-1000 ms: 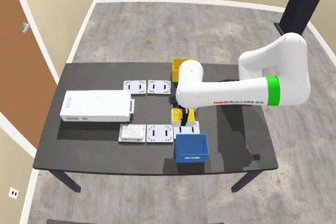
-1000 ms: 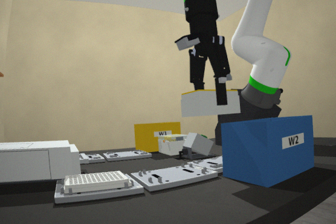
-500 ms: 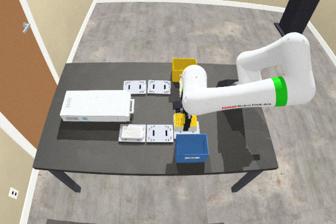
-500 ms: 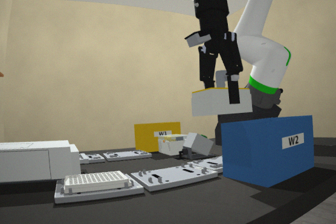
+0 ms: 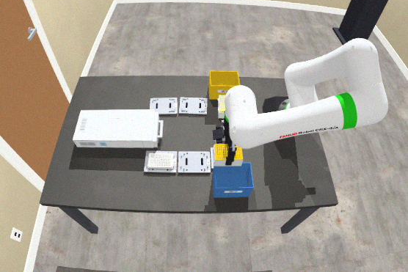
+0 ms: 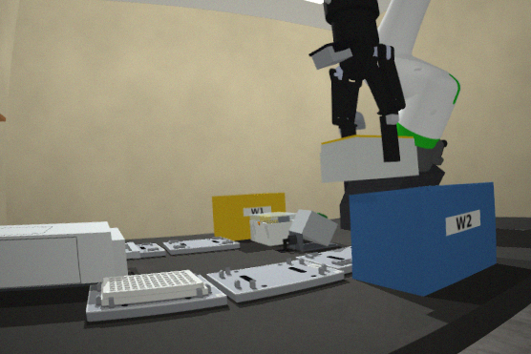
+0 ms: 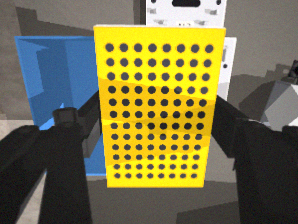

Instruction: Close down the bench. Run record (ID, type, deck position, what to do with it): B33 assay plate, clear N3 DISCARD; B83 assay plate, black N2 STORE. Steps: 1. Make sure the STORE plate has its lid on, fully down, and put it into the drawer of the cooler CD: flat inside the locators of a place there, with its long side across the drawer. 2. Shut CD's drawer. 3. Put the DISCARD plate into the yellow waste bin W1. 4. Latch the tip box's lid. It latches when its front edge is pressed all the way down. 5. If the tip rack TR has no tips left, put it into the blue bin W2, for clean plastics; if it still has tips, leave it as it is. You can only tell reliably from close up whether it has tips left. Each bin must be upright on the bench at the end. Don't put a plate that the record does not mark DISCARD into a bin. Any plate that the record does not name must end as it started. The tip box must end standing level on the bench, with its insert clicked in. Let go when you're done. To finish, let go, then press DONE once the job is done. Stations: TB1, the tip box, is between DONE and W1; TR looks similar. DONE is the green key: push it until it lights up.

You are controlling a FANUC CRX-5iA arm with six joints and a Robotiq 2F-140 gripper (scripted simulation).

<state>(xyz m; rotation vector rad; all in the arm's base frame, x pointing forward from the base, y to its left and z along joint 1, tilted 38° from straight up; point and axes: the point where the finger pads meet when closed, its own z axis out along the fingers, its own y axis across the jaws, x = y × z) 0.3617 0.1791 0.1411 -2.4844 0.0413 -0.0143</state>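
The end effector (image 6: pixel 368 138) is clamped on the long sides of the tip rack (image 6: pixel 363 160), which hangs in the air tilted slightly, partly above the far rim of the blue bin W2 (image 6: pixel 415 237); its yellow hole grid (image 7: pixel 157 107) shows only dark holes. Below, the dark table (image 5: pixel 110 193) carries the white cooler (image 5: pixel 115 128), the plate nests, a white plate (image 5: pixel 159 160) and the yellow bin W1 (image 5: pixel 224 79). Beige walls and a brown door (image 5: pixel 22 86) surround a grey floor.
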